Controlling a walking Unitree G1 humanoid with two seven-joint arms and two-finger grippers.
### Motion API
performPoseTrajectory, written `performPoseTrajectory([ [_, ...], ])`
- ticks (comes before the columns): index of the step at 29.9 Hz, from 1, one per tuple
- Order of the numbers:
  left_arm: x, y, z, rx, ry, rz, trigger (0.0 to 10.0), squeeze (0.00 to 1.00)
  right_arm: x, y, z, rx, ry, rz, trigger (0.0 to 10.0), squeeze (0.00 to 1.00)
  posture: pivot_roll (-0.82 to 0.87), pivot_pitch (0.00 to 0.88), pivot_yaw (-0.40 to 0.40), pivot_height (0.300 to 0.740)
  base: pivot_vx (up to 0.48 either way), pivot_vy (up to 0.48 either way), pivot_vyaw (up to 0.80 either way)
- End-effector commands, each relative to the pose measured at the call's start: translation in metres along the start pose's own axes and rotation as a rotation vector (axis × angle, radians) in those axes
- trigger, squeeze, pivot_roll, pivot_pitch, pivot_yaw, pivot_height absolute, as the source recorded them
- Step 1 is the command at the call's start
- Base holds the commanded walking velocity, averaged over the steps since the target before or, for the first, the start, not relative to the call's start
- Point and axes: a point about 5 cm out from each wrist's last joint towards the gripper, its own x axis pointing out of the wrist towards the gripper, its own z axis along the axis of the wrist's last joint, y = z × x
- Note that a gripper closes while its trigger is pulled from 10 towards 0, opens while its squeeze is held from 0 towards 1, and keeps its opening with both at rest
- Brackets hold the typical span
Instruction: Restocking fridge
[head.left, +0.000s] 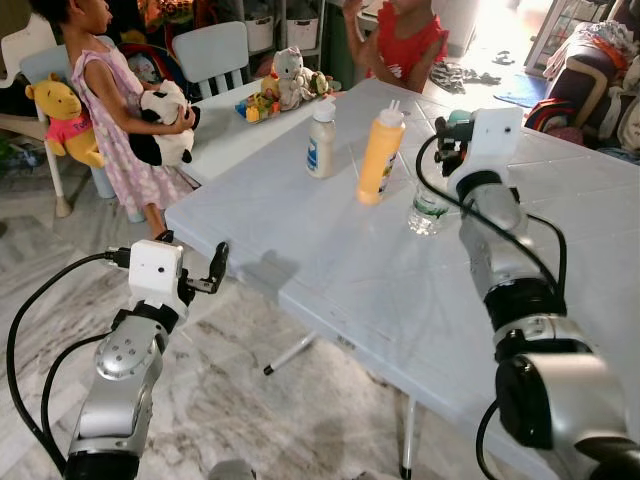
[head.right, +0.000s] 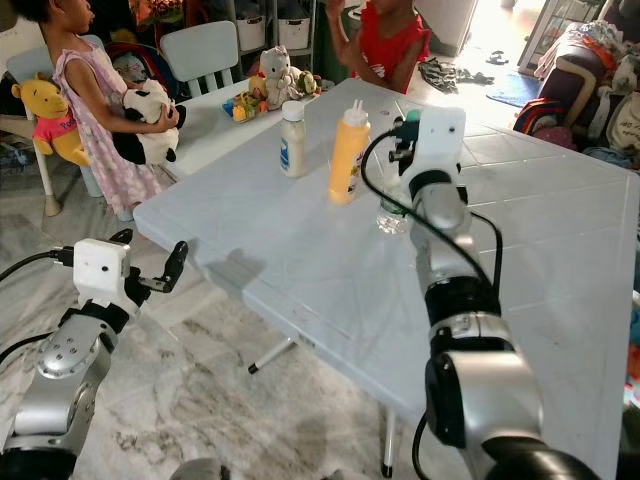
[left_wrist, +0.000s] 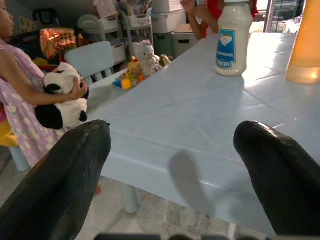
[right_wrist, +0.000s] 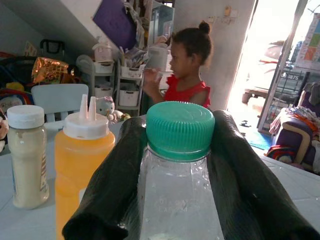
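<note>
Big pale-blue table (head.left: 330, 270) spread beneath and ahead of the right gripper (right_wrist: 175, 165), reaching out to the right gripper's near side as far as the left gripper (left_wrist: 175, 165) at the table's near corner. Two persons beyond the far edge, one hugging a panda plush (head.left: 165, 125). Just beside the right gripper, toward the left arm: yellow squeeze bottle (head.left: 381, 152), upright, and beyond it the white bottle (head.left: 321, 138), also upright, both apart from the fingers. Between the right fingers (right_wrist: 112, 190): clear water bottle (right_wrist: 177, 200) with green cap (right_wrist: 180, 129), standing on the table, flanked closely on both sides just under the cap; looks pinched, though firm contact hard to confirm. Probably light, thin-walled and slick, apt to buckle under a hard squeeze; best taken at the stiffer shoulder below the cap, gently, kept upright. Left gripper spread wide, holding nothing, aimed across the tabletop toward the white bottle. From the right wrist: cap, neck and finger placement up close, hidden behind the wrist housing in the head views. From the head: bottle's base planted on the table, plus spacing of all three bottles.
</note>
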Motion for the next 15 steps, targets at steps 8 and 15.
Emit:
performPoseTrajectory([
  [8, 0.007, -0.001, -0.002, -0.001, 0.014, 0.000, 10.0, 0.00, -0.015, 0.016, 0.008, 0.027, -0.032, 0.063, 0.0, 0.00, 0.10, 0.000, -0.036, 0.740, 0.000, 0.000, 0.00],
  [15, 0.014, -0.004, -0.002, -0.008, 0.009, -0.005, 10.0, 0.00, -0.032, 0.027, 0.023, 0.140, -0.010, 0.113, 0.0, 0.00, 0.08, 0.000, -0.038, 0.740, 0.000, 0.000, 0.00],
])
